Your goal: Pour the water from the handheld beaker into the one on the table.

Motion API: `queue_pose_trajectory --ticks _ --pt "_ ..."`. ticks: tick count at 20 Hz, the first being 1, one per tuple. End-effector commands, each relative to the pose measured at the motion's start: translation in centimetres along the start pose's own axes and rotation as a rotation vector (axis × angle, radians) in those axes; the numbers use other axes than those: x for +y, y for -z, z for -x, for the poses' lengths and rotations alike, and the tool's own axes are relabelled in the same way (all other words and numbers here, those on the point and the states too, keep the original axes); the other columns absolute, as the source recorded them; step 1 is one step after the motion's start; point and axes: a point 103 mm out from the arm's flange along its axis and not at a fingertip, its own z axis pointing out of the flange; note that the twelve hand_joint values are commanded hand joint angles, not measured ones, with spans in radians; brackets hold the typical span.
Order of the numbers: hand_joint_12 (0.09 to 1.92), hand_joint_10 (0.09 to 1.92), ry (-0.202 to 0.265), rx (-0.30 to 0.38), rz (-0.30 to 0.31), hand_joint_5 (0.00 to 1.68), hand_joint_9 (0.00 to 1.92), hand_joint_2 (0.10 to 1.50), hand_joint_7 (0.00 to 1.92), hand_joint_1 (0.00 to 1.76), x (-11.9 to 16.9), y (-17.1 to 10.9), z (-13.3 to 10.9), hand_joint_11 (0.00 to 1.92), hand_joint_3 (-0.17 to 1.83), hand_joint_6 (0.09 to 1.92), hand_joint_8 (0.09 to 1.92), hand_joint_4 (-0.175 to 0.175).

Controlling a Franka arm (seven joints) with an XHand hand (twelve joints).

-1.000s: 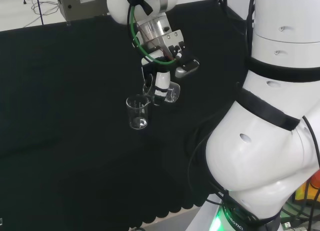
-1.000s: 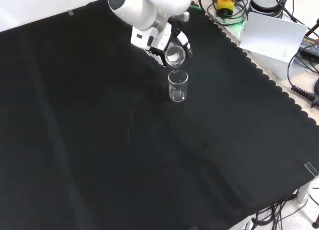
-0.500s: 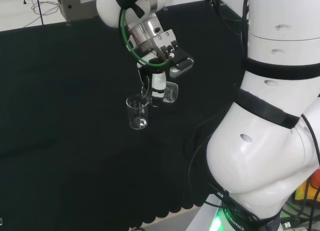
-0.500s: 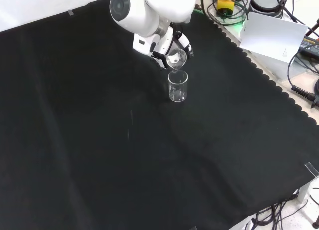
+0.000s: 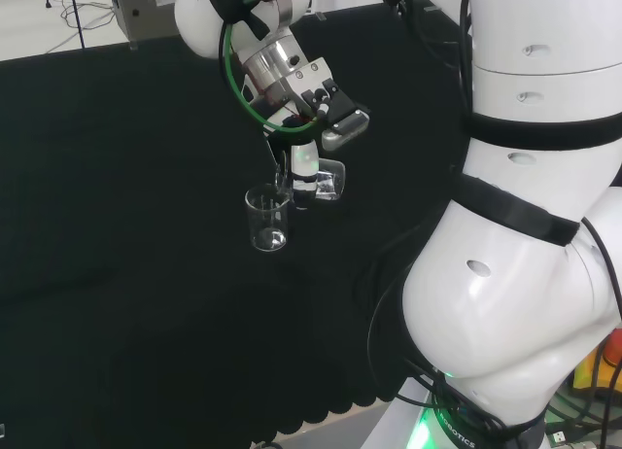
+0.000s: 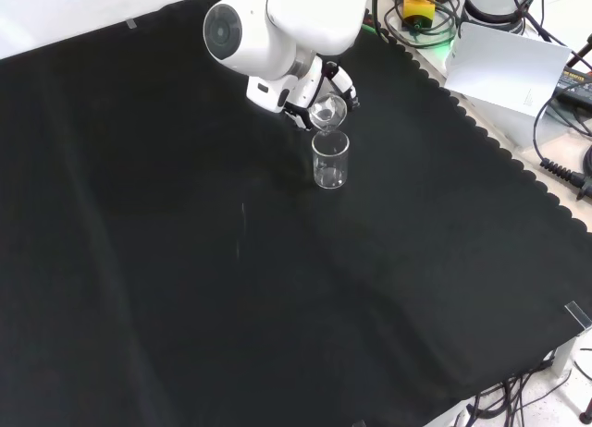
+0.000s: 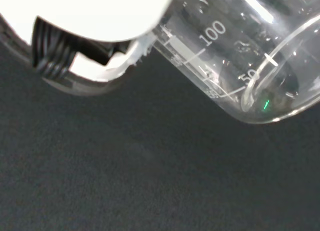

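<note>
My hand (image 5: 303,162) is curled round a small clear beaker (image 5: 327,182) and holds it tipped over on its side. In the front view the held beaker (image 6: 326,111) hangs just above the rim of a second clear beaker (image 6: 330,159), its mouth tilted down toward it. That second beaker (image 5: 267,219) stands upright on the black cloth (image 5: 136,225), just left of my hand in the head view. Close up in the wrist view, the held beaker (image 7: 235,56) lies slanted with printed marks on its wall, and a finger (image 7: 90,21) wraps it.
The arm's big white links (image 5: 525,225) stand at the right of the head view. Beyond the cloth's scalloped edge in the front view lie a white sheet (image 6: 504,67) and cables (image 6: 564,159).
The hand has drifted a little left in the head view and tipped the held beaker further over. The beaker on the cloth has stayed put.
</note>
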Motion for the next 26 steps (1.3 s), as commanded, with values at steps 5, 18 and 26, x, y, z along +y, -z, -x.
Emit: queue_pose_trajectory --ticks 5,18,26 --pt "0.64 0.09 -0.033 -0.023 -0.045 1.48 1.69 0.66 1.60 1.33 -0.2 0.4 -0.3 1.44 0.54 0.19 0.09 -0.175" --pt "0.64 0.09 -0.075 -0.097 -0.090 1.48 1.69 0.66 1.60 1.33 -0.4 1.4 -1.6 1.44 0.54 0.20 0.09 -0.175" --pt "0.64 0.09 -0.099 -0.123 -0.125 1.48 1.69 0.66 1.60 1.32 -0.3 2.0 -2.3 1.45 0.54 0.20 0.09 -0.175"
